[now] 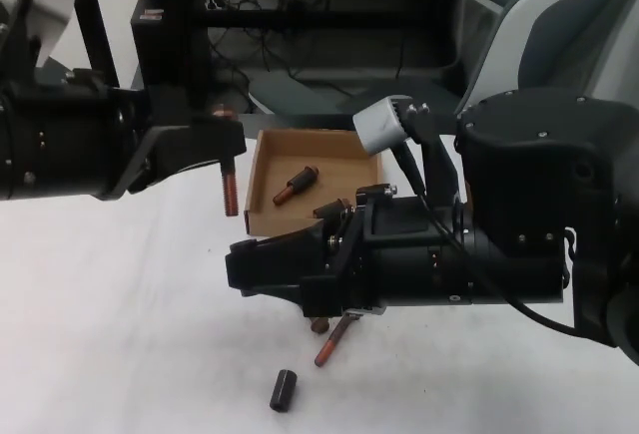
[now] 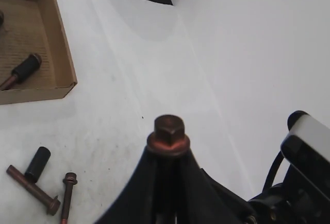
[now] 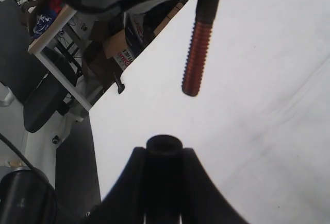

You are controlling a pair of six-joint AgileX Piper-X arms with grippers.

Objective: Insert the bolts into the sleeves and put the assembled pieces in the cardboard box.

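My left gripper (image 1: pixel 228 148) is shut on a copper bolt (image 1: pixel 231 191) that hangs threads down above the bench, just left of the cardboard box (image 1: pixel 252 180). In the left wrist view the bolt's hex head (image 2: pixel 168 133) sits between the fingers of my left gripper (image 2: pixel 167 149). My right gripper (image 3: pixel 164 157) is shut on a black sleeve (image 3: pixel 164 145) with its bore end facing out. Beyond the sleeve hangs the bolt's threaded end (image 3: pixel 195 59), apart from it. In the high view my right gripper (image 1: pixel 238 269) sits lower than the bolt and slightly to its right.
Two assembled pieces lie in the box (image 2: pixel 61 44). Below the right arm lie a loose bolt (image 1: pixel 332 342), another bolt's head (image 1: pixel 319 324) and a loose sleeve (image 1: pixel 284 390). The white bench is open at the left and front.
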